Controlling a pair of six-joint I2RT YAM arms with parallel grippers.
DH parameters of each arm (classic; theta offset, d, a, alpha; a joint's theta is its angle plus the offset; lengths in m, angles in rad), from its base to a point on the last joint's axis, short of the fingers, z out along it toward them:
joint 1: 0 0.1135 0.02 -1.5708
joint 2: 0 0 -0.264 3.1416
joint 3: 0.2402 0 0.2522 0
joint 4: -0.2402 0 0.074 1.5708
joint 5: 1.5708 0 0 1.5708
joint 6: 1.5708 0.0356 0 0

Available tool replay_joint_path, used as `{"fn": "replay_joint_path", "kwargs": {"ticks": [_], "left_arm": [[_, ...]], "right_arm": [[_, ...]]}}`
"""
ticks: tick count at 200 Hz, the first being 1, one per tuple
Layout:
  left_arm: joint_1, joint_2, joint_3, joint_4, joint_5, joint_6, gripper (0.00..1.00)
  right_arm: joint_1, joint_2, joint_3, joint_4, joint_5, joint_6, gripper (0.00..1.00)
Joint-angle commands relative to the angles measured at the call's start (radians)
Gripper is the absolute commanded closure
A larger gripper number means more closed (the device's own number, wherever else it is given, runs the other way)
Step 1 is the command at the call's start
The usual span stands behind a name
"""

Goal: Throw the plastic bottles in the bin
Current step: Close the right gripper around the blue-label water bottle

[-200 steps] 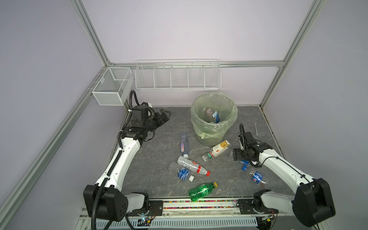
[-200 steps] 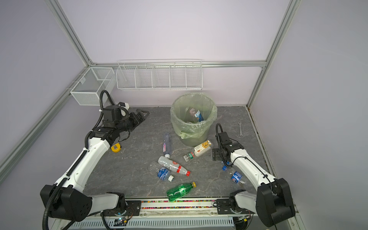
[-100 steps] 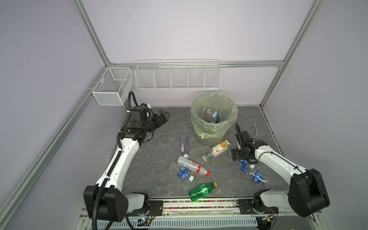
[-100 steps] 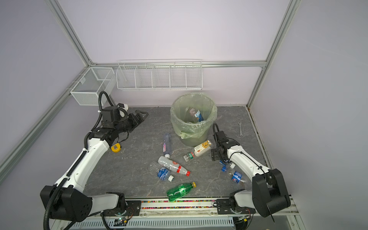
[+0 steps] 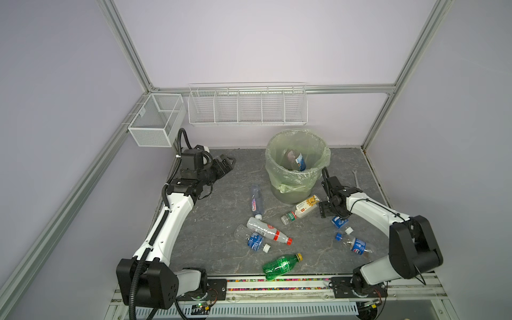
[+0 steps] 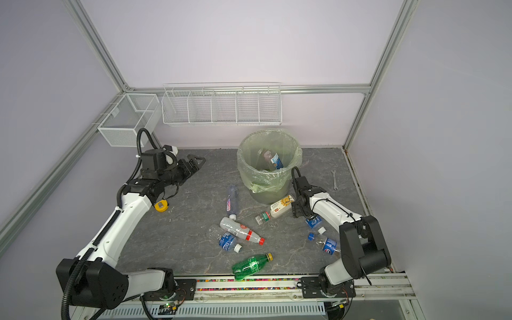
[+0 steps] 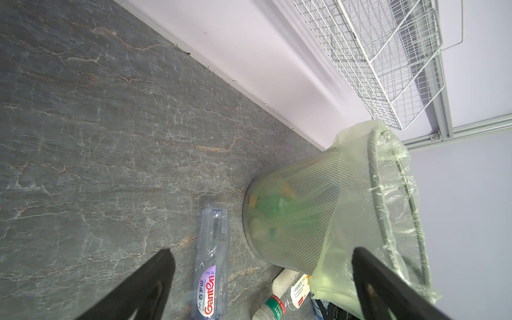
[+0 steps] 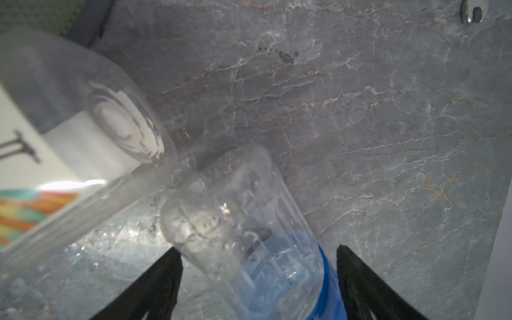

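Bottle with blue label (image 8: 257,221) is straddled by the spread right fingers (image 8: 155,285), its length pointing away between them; the empty left fingers (image 7: 144,285), also spread, are farther off.

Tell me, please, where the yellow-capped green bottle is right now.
In both top views the green bottle lies on its side near the front edge of the table, about mid-width, just in front of the red-capped bottle.

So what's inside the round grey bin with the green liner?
In the round grey mesh bin, a clear blue-labelled plastic bottle sits beside a darker bottle. Whatever lies beneath them is hidden.
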State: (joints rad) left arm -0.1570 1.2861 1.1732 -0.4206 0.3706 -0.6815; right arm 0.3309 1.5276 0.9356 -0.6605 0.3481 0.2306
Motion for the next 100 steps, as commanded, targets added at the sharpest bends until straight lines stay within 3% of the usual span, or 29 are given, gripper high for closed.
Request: {"fn": "replay_joint_path", "kwargs": {"ticks": [1,100], "left_arm": [[0.007,-0.026,-0.011,-0.009,0.0,0.02,0.0],[0.02,-0.047,-0.015,-0.039,-0.016,0.039,0.0]], "right_arm": [[-0.001,0.035,0.037,0.009,0.034,-0.013,0.12],[-0.05,0.071,0.043,0.07,-0.03,-0.029,0.11]]}}
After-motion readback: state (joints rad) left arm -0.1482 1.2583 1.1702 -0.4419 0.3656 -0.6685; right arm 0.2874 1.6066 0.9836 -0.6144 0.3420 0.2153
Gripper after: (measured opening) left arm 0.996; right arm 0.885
